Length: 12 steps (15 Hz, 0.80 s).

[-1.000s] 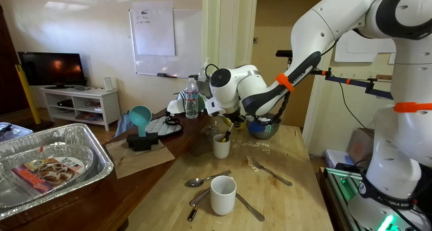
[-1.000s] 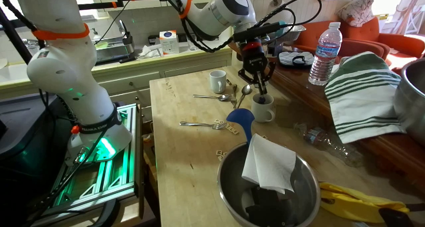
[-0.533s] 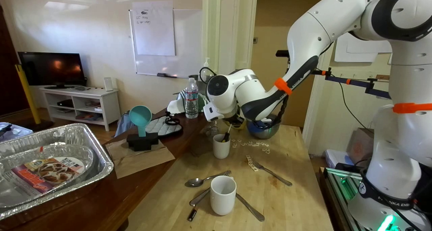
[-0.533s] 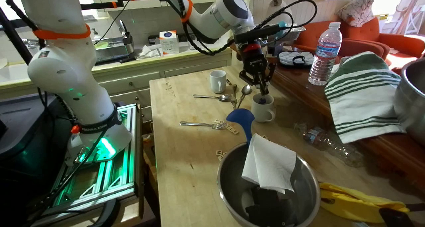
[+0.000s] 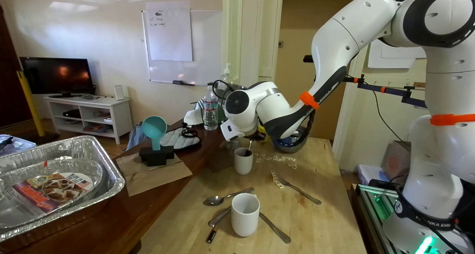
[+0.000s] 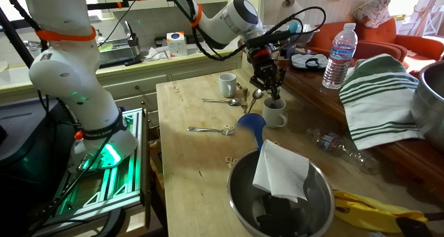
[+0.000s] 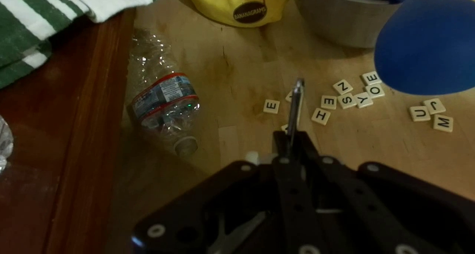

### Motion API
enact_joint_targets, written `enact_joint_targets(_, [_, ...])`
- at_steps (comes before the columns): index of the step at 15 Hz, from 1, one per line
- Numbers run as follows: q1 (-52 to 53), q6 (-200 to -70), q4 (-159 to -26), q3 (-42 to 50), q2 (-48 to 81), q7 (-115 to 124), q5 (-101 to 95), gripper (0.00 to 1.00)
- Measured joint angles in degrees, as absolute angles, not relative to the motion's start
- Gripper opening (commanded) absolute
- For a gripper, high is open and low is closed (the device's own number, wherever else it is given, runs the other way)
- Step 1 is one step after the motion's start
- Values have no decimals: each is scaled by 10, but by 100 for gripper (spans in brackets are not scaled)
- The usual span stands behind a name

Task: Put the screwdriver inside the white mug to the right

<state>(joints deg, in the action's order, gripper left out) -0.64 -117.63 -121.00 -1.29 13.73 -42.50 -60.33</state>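
Pinching the screwdriver [image 7: 295, 107] by its thin shaft, I have the gripper [image 7: 292, 139] all but closed, the dark handle below it reaching down into the mug [image 6: 271, 117].

A home — kitchen counter [image 6: 208, 56] over drawers [image 6: 152, 86], orange armchairs [image 6: 381, 31], a television [image 5: 55, 75] on a white stand [image 5: 98, 102].

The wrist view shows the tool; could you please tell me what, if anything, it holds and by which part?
The tool holds the screwdriver by its metal shaft, with the dark handle inside the white mug below.
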Motion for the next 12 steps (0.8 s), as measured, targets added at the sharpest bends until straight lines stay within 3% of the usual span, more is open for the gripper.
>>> enact_joint_targets(7, [-7, -1176, -1207, -14, 144, -429, -605, 2])
enact_joint_targets(8, [-7, -1176, -1207, -14, 144, -429, -605, 33])
enact_joint_targets(10, [-7, -1176, -1207, -14, 144, -429, -605, 38])
enact_joint_targets(12, [-7, -1176, -1207, -14, 145, -429, -605, 54])
